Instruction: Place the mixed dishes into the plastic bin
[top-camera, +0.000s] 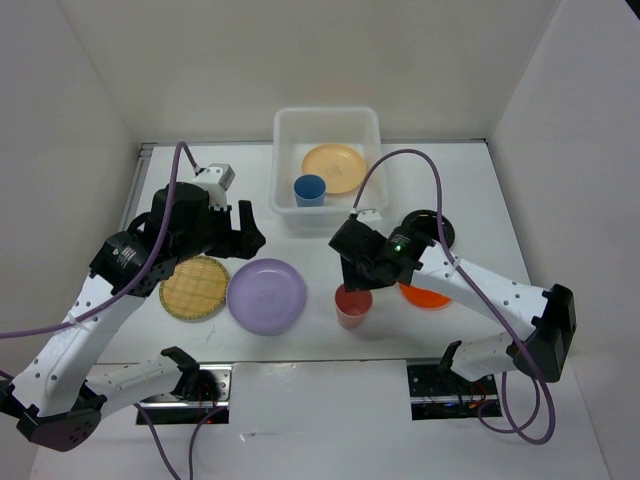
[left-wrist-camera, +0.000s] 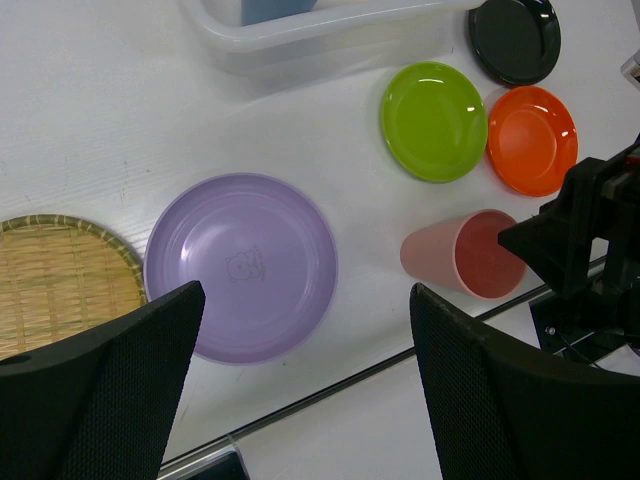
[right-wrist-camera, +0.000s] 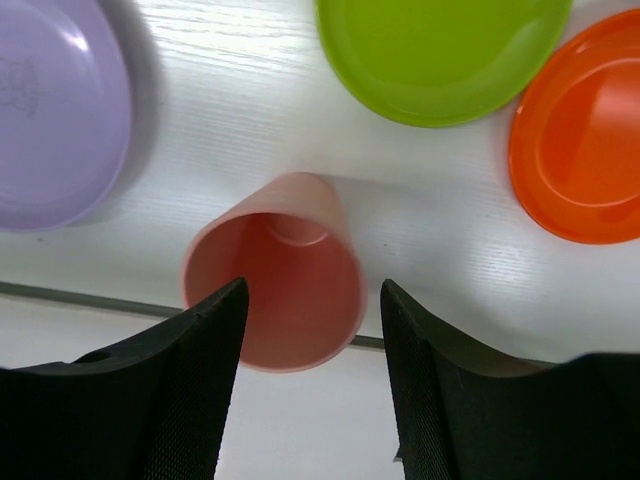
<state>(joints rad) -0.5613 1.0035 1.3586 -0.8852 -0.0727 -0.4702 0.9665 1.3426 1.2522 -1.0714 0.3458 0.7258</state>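
The plastic bin (top-camera: 285, 130) at the back holds a peach plate (top-camera: 334, 167) and a blue cup (top-camera: 309, 190). A pink cup (top-camera: 353, 306) stands upright near the front edge. My right gripper (top-camera: 352, 282) is open just above it, and in the right wrist view its fingers (right-wrist-camera: 200, 350) straddle the cup's right rim without gripping. A lavender plate (top-camera: 266, 295) and a bamboo plate (top-camera: 194, 288) lie at front left. My left gripper (top-camera: 245, 232) is open and empty above the lavender plate (left-wrist-camera: 240, 265).
A lime green plate (left-wrist-camera: 433, 120), an orange plate (left-wrist-camera: 532, 138) and a black plate (left-wrist-camera: 514, 38) lie right of the pink cup (left-wrist-camera: 465, 255). The right arm hides the green plate in the top view. White walls enclose the table.
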